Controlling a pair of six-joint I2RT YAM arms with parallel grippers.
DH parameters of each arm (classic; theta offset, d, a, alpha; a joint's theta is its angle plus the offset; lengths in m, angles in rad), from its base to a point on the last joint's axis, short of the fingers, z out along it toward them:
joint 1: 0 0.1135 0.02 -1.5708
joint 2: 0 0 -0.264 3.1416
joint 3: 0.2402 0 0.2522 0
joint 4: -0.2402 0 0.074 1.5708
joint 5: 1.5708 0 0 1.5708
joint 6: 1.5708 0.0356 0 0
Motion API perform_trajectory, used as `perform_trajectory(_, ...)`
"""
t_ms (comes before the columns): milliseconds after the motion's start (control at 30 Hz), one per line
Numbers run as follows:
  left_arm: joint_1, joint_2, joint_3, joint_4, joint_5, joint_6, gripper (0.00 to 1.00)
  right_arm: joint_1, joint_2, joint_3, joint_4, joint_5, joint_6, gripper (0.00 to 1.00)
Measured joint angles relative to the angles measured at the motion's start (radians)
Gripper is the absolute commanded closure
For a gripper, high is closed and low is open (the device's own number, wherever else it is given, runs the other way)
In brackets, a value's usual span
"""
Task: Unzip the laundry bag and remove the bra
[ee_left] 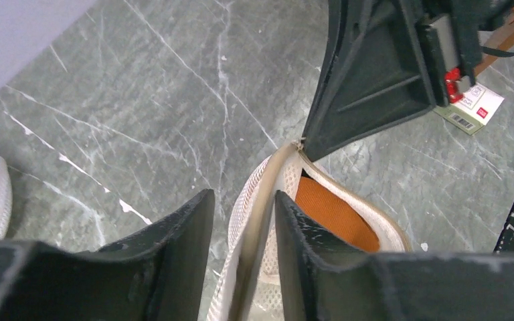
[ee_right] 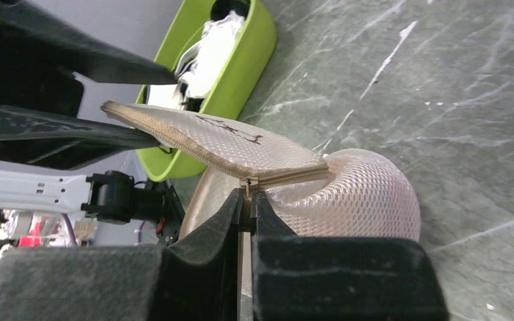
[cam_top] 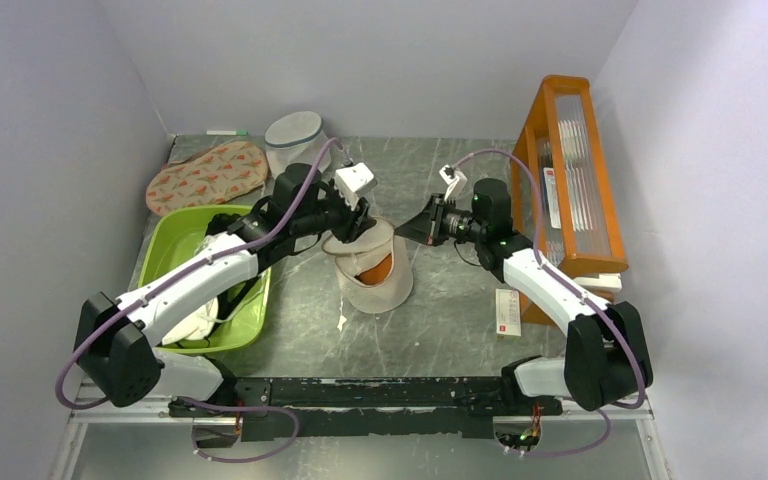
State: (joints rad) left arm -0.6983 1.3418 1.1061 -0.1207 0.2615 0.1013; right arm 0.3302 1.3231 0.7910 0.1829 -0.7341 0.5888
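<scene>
The laundry bag (cam_top: 378, 282) sits mid-tabletop (cam_top: 450, 330), partly unzipped, with the bra (ee_left: 331, 214) showing inside. My left tool (ee_left: 242, 208) is open around its rim. My right tool (ee_right: 249, 200) pinches the zip pull (ee_right: 246, 182). I'd drag the pull slowly round the rim, holding the bag tight.

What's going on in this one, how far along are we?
Both arms are working on the laundry bag at mid-table. The left gripper is open around the bag's rim. The right gripper is shut on the zip pull. The zip is partly open, and the gap shows the orange bra, which is still inside the bag. A green tub sits beside the left arm.
</scene>
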Motion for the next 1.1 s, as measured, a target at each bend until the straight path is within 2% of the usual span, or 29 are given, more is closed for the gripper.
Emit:
perform_trajectory(133,0.0,0.031,0.013,-0.024,0.003,0.0,0.42,0.038,-0.006,0.01,-0.004,-0.006,-0.006,1.0)
perform_trajectory(267,0.0,0.061,0.034,-0.046,0.008,0.0,0.46,0.067,-0.008,0.035,-0.029,-0.002,-0.019,1.0)
perform_trajectory(333,0.0,0.07,0.042,-0.055,0.015,-0.001,0.51,0.079,-0.013,0.041,-0.035,0.002,-0.023,1.0)
perform_trajectory(500,-0.011,0.074,0.049,-0.066,0.03,-0.001,0.74,0.09,-0.032,0.045,-0.046,0.019,-0.028,1.0)
perform_trajectory(733,-0.026,0.05,0.045,-0.071,0.025,0.007,0.91,0.083,-0.032,0.046,-0.061,0.035,-0.029,1.0)
perform_trajectory(1100,-0.039,-0.173,-0.072,0.01,-0.007,0.052,0.93,0.032,0.028,0.107,-0.088,-0.092,-0.09,1.0)
